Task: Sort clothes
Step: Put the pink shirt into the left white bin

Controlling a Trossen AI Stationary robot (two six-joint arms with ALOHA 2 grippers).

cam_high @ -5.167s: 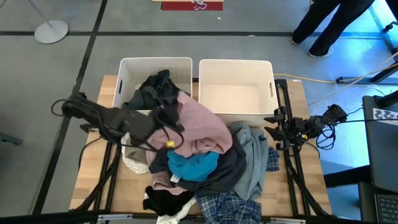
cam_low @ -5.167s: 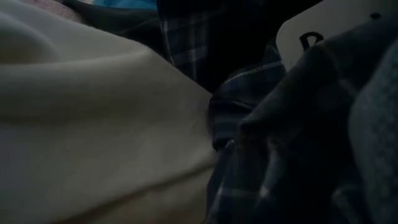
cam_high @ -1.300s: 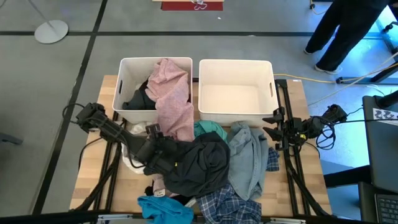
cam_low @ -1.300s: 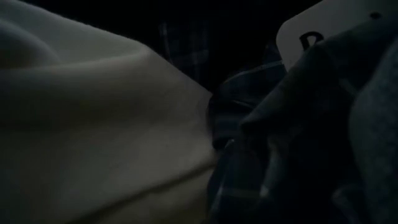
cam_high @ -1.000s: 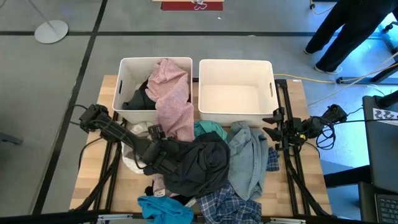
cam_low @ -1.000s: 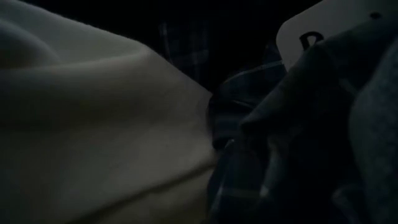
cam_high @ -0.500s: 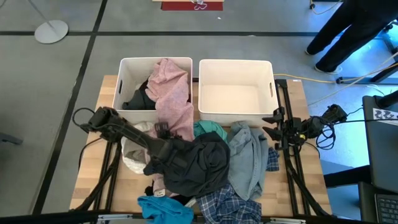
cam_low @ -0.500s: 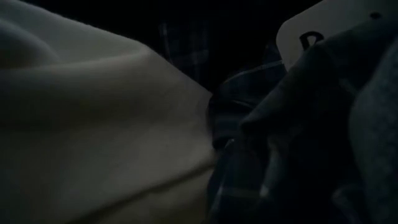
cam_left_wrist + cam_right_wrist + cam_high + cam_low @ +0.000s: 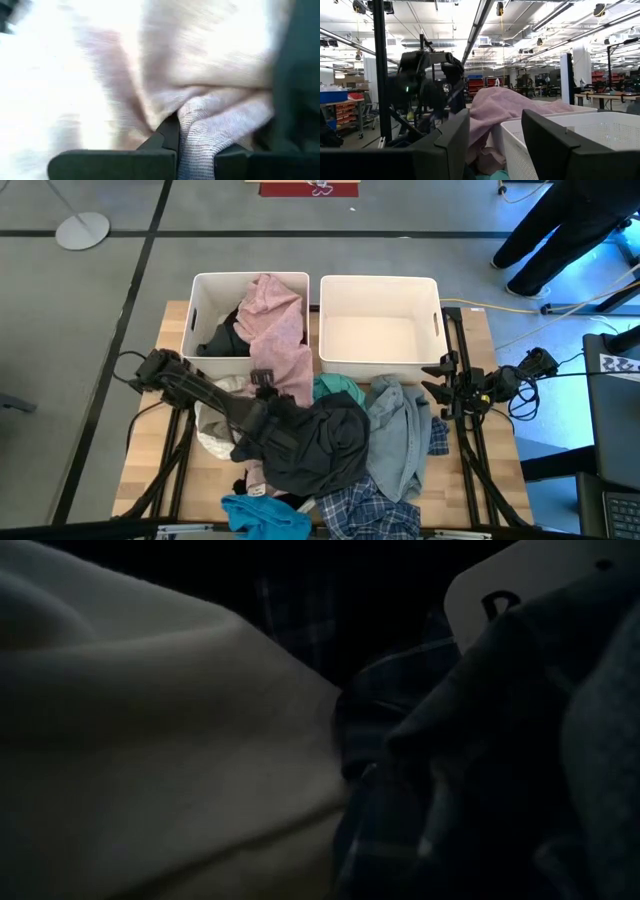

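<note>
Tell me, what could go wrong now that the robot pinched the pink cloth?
The left tool is shut on the soft pink garment, which hangs over the front wall of the left white plastic bin. Lifting might drag it back out of that bin. The tool also sits against the dark grey garment on the pile, so that cloth could snag and come along. The right tool waits at the table's right edge.

You can't read a whole word anywhere here. In the low view a white tag (image 9: 520, 585) pokes out from among the clothes (image 9: 470, 770) and carries a single dark letter-like stroke, cut off by fabric, so you can't tell which letter it is. At the top of the high view a red floor sign (image 9: 308, 188) shows a white mark too small to read.
</note>
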